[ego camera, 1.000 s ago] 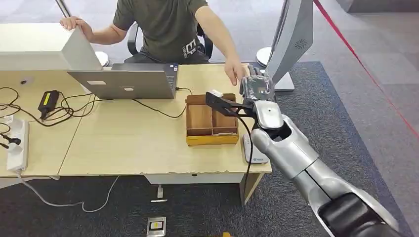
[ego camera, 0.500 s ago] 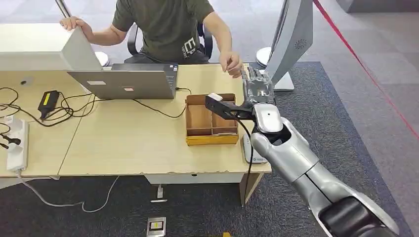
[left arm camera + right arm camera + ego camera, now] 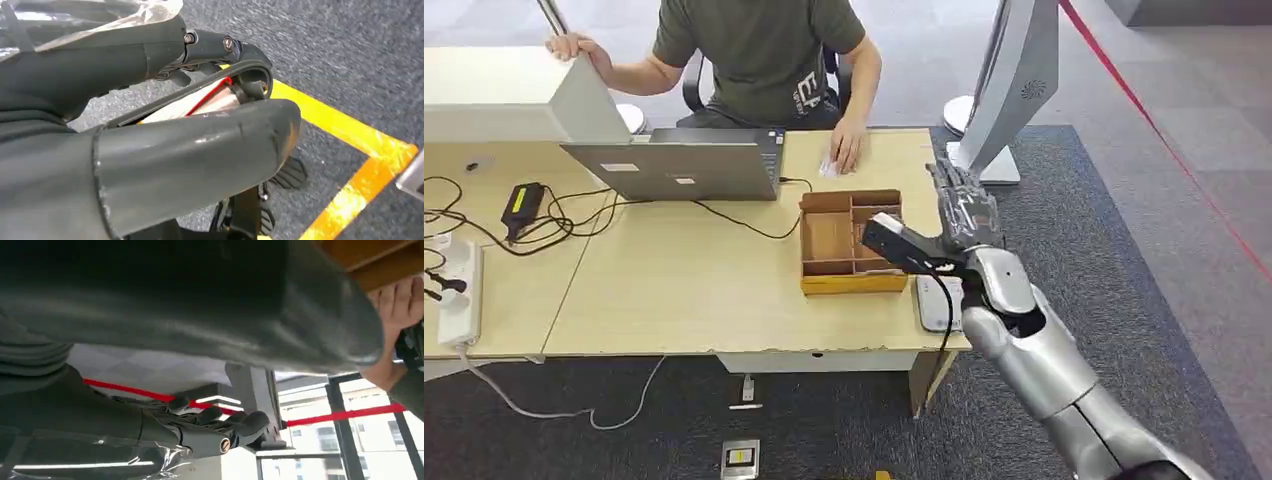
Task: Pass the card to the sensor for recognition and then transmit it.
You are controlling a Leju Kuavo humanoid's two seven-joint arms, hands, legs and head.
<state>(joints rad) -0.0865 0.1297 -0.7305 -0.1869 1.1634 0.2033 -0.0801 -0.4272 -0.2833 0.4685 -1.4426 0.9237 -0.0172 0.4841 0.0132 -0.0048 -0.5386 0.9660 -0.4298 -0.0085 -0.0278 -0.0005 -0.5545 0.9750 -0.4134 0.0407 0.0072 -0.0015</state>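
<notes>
While hovering the spread, empty right hand (image 3: 964, 210) beside the box (image 3: 852, 283), risking bumping it or the person's hand (image 3: 846, 152) covering the card (image 3: 826, 168); being unable to judge the left hand's (image 3: 150, 150) grip.

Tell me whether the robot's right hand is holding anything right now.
Empty: the right hand has its fingers spread with nothing between them, raised beside the divided cardboard box.

Right arm raised from lower right, silver forearm angled up and forward, wrist roughly straight. Right hand (image 3: 964, 208) at arm's end, dark fingers (image 3: 956, 185) extended forward, apart, nothing between them. Right wrist view: thick grey thumb (image 3: 210, 300) across frame, dark fingers (image 3: 220, 425) lying loosely extended, slight curl at tips. Left hand (image 3: 150, 125) in left wrist view: thumb and finger close together, possibly closed; grip state unclear from this angle.
</notes>
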